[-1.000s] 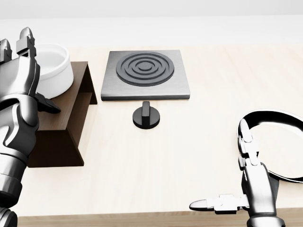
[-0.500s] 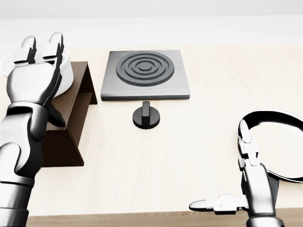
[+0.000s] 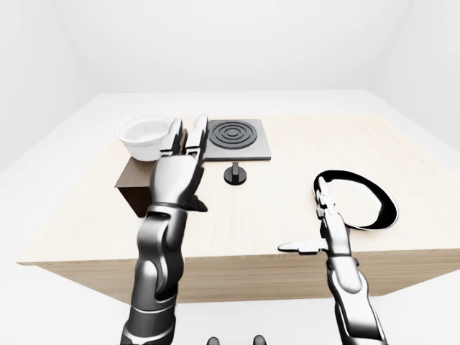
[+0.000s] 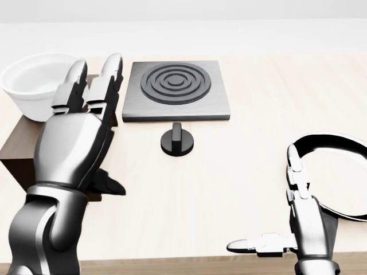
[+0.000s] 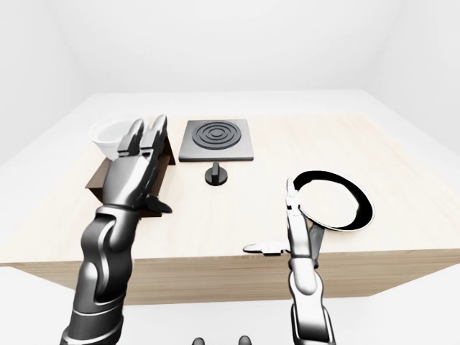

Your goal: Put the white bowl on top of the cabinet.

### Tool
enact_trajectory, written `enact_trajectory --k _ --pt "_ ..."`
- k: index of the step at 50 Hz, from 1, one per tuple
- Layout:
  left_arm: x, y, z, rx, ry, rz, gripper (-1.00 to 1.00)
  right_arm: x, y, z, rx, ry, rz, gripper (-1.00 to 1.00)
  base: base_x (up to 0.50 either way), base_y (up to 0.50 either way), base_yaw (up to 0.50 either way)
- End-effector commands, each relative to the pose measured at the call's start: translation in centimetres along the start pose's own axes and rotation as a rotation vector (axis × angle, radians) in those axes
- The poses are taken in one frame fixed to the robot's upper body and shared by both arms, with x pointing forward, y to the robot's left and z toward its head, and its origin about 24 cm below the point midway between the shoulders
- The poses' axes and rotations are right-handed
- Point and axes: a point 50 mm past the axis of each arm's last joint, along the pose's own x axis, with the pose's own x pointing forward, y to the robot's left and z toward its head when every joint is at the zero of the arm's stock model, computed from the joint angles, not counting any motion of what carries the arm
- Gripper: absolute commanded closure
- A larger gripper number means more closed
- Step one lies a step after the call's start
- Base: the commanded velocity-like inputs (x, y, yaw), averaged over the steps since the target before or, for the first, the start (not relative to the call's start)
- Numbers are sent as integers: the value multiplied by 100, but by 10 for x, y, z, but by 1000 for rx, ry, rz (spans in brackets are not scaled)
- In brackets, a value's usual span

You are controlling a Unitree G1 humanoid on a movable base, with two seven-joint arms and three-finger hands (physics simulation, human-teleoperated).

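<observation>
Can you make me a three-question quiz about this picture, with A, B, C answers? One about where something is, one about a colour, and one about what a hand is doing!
1. Where is the white bowl?
A. on the brown cabinet
B. on the stove plate
C. on the floor

2. What colour is the knob below the stove plate in the head view?
A. red
B. black
C. yellow

3. What is the left hand doing?
A. squeezing the bowl
B. open, holding nothing
C. turning the knob

Answers: 1 A, the bowl rests on top of the cabinet. 2 B, the knob is plainly black. 3 B, its fingers are stretched out beside the bowl.
</observation>
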Motion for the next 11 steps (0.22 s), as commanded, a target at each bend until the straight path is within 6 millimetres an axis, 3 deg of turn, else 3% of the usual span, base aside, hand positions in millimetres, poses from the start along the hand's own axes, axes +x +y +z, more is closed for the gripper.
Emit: enact_trajectory --k 1,11 --pt "-46 22 31 -414 -153 33 -100 6 1 6 20 -28 -14 -100 0 0 0" --pt "-85 41 39 -796 -317 15 -100 22 -9 20 89 -45 -78 -100 0 0 0"
